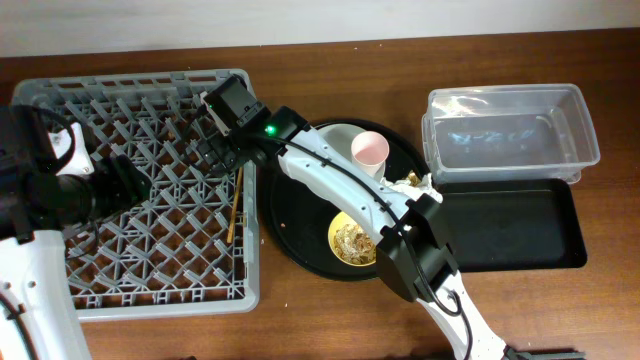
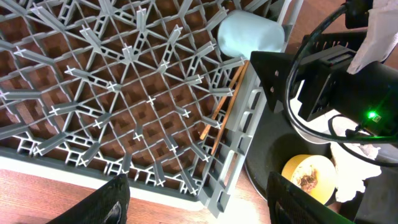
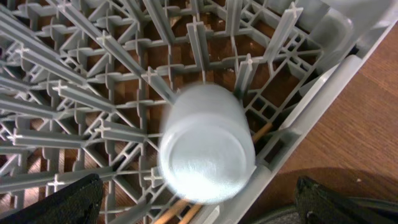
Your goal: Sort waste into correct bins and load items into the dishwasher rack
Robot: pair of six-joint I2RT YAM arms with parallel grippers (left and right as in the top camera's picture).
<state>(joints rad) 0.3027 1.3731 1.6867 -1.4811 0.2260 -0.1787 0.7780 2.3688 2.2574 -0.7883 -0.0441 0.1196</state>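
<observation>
Blue cup [image 3: 207,152] in rack [image 3: 74,93] — overhead, right arm [image 1: 330,180] hides it

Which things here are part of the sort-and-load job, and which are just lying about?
Job: dishwasher rack, blue cup, chopsticks, pink cup, plate, yellow bowl, food scraps, tissue wad, clear tub, black rectangular tray.
Lying about: round black tray, wooden table.

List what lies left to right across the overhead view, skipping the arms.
dishwasher rack → chopsticks at its right edge → pink cup → clear tub. Left out: yellow bowl and shallow black tray, since each overlaps a listed item sideways.
</observation>
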